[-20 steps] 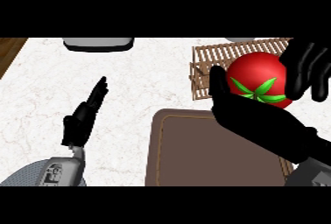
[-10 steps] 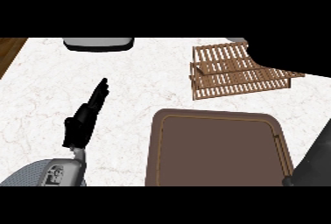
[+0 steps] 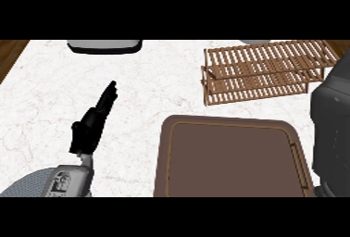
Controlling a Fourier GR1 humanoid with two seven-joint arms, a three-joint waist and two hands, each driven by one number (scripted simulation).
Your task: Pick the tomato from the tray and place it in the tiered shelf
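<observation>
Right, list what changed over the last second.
The tomato and the right hand holding it, seen over the tiered shelf a second ago, are gone from view; only a grey forearm shows at the right edge. The left hand, tray and shelf stayed put.

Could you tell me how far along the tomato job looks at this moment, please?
Done: the brown tray holds no tomato, so it has been picked up. In hand: unclear, since no tomato shows anywhere, and only the grey right forearm is visible at the right edge, its hand out of view. Left: the tiered shelf shows no tomato on its slats, so placing cannot be confirmed. The left hand rests open at the left.
</observation>
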